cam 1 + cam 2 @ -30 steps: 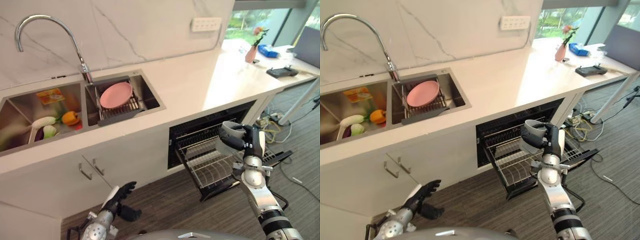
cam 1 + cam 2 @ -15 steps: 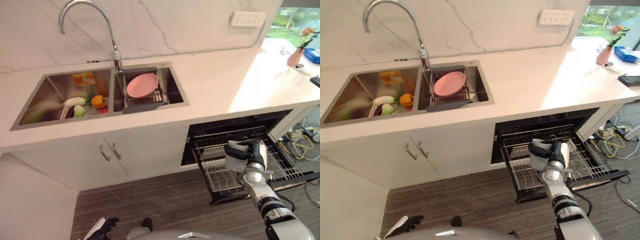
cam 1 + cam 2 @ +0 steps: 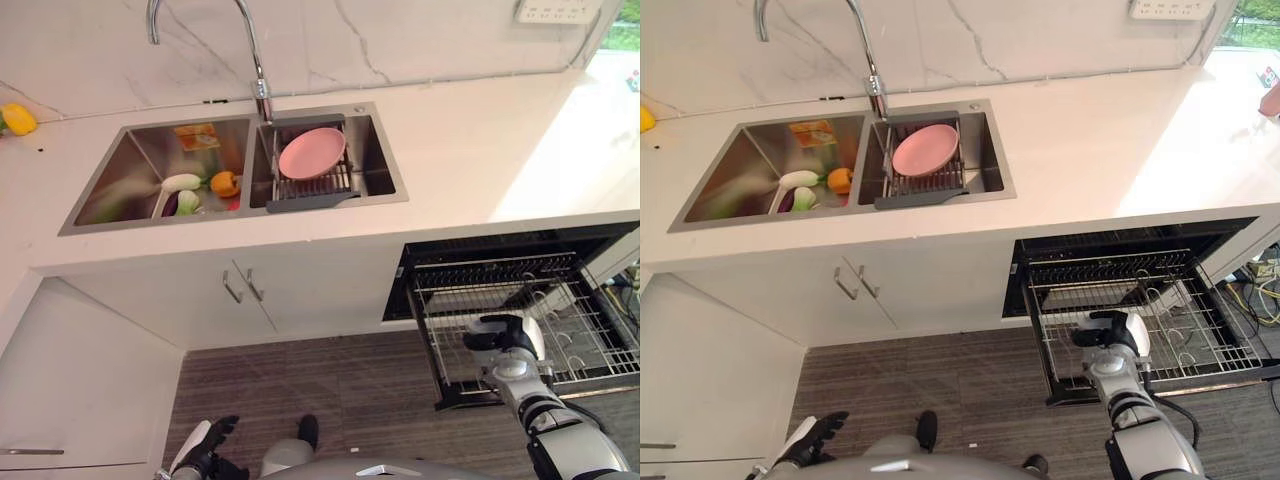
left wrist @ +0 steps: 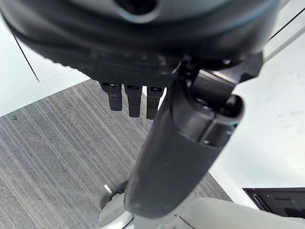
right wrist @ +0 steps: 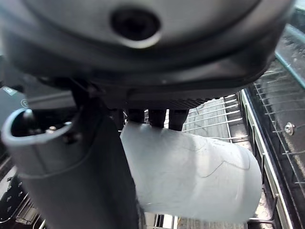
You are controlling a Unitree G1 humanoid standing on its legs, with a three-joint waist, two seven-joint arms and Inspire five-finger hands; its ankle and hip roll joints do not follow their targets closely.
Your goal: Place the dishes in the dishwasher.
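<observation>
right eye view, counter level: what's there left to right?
Small yellow object at the counter's edge → left steel sink basin with vegetables → curved chrome tap → round pink plate on the wire sink rack → white wall socket.

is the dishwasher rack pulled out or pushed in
Pulled out. The wire rack stands out past the cabinet front over the floor, below the counter. The right hand holds a pale cup at its front edge.

Kitchen: double sink (image 3: 120, 190), tap (image 3: 250, 50), white counter (image 3: 480, 150), open dishwasher (image 3: 520, 300).
</observation>
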